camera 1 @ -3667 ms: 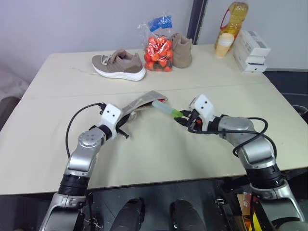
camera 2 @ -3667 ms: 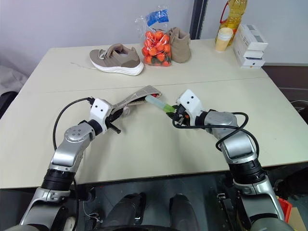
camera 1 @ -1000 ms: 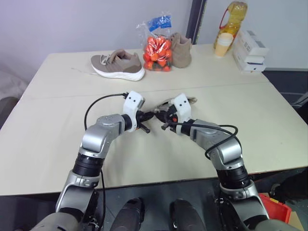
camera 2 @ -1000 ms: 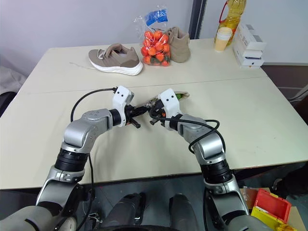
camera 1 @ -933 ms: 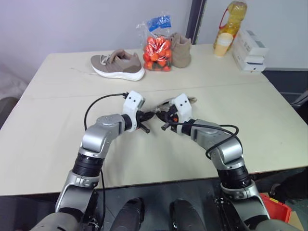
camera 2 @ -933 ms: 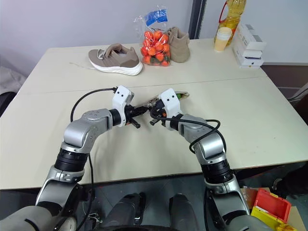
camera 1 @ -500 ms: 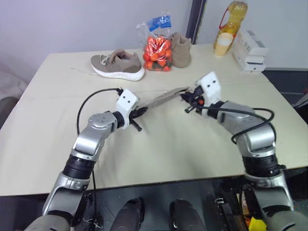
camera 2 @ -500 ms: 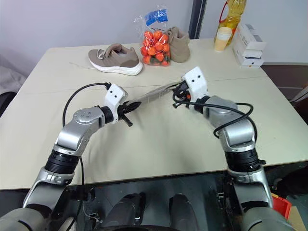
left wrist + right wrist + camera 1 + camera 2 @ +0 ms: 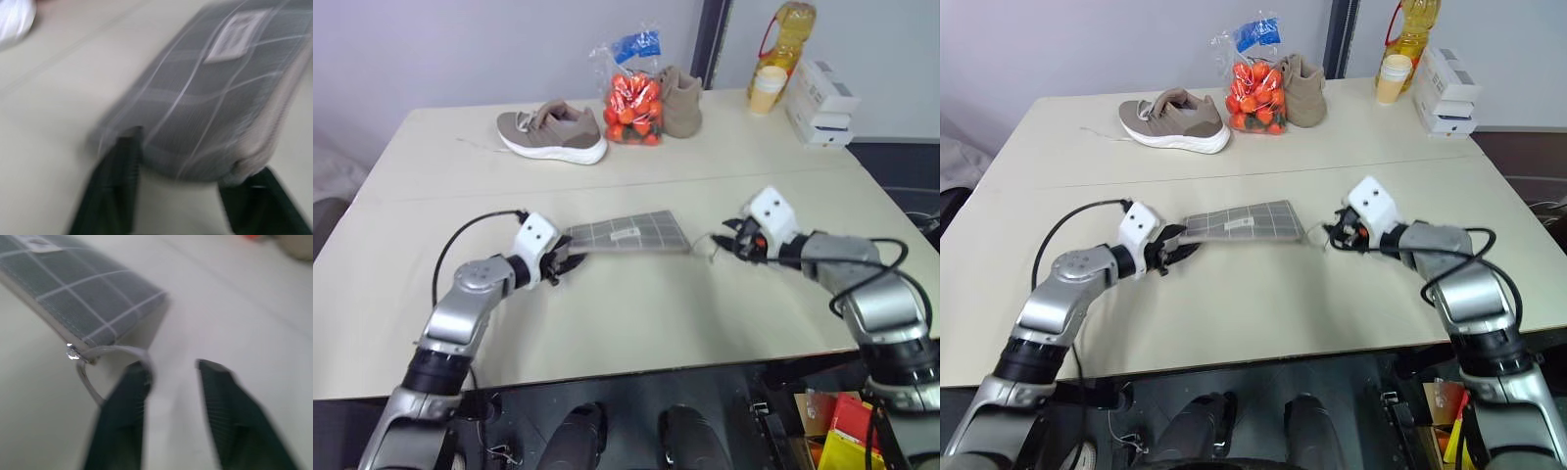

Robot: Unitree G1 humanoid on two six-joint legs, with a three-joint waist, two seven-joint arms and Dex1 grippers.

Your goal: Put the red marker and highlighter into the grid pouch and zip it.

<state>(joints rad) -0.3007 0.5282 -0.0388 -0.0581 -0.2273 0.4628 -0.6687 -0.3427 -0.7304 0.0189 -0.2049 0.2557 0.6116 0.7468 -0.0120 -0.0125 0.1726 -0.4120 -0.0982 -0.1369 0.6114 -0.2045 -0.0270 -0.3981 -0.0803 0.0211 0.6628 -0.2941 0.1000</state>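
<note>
You are looking at the grid pouch [image 9: 628, 233] lying flat on the table [image 9: 636, 304] between your two arms, label side up. Your left gripper [image 9: 566, 262] is sitting at the pouch's near-left end with its fingers [image 9: 117, 181] spread apart on either side of that end, gripping nothing. Your right gripper [image 9: 729, 242] is hanging just off the pouch's right end, fingers [image 9: 128, 416] parted and released, with the thin zipper loop [image 9: 93, 367] lying right beside one fingertip. At the far edge, a shoe [image 9: 553, 134] and a bag of tomatoes [image 9: 634, 98] are resting well apart from the pouch.
</note>
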